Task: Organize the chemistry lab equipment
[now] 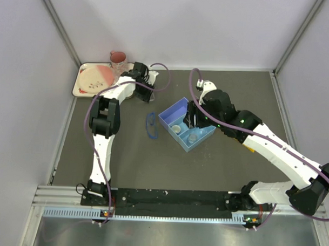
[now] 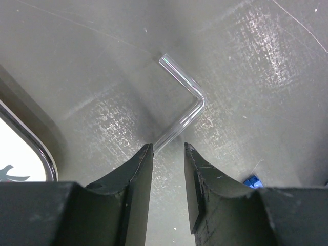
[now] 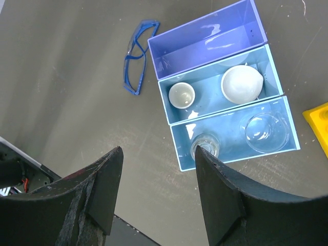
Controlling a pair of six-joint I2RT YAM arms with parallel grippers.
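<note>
Two claws, both unclenched. To one side, left claw [image 2: 168, 146] low over the desk [image 2: 256, 51], fingers narrowly parted astride one end of a thin glass rod [image 2: 197, 97], bent at a right angle, lying flat, not visibly pinched. To the other, right claw [image 3: 159, 151] spread wide, holding nothing, hovering above the blue divided tray [image 3: 205, 38]. In the middle compartment, two small white round dishes [image 3: 181, 95]; in an end compartment, a small clear beaker [image 3: 205, 146]. Just beside the tray, blue-rimmed goggles [image 3: 138, 41]; opposite, yellow holed tube rack [image 3: 319, 123].
</note>
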